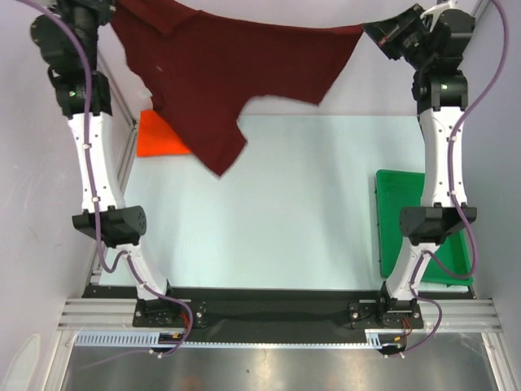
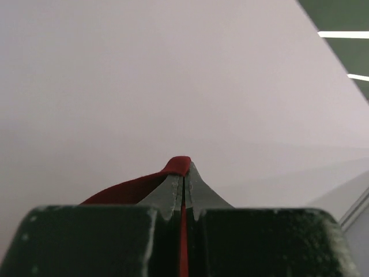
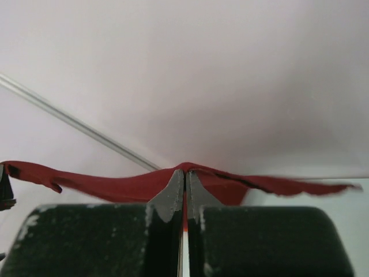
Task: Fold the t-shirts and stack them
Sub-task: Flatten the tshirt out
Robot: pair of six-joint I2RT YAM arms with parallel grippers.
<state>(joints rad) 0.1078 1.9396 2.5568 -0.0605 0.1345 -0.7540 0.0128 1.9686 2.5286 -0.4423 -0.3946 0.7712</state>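
A dark maroon t-shirt (image 1: 228, 69) hangs spread in the air over the far end of the table, stretched between both arms. My left gripper (image 1: 115, 11) is shut on its left top edge; in the left wrist view the cloth (image 2: 127, 190) is pinched between the closed fingertips of that gripper (image 2: 184, 173). My right gripper (image 1: 368, 32) is shut on the right top corner, where the fabric (image 3: 115, 184) runs across its closed tips (image 3: 185, 173). A bright orange-red t-shirt (image 1: 159, 134) lies on the table at the far left, partly hidden behind the hanging maroon one.
A green plastic tray (image 1: 396, 220) sits on the table's right side, partly behind the right arm. Pale walls close in on the left, right and far sides. The pale table top (image 1: 285, 212) stretches between the arms.
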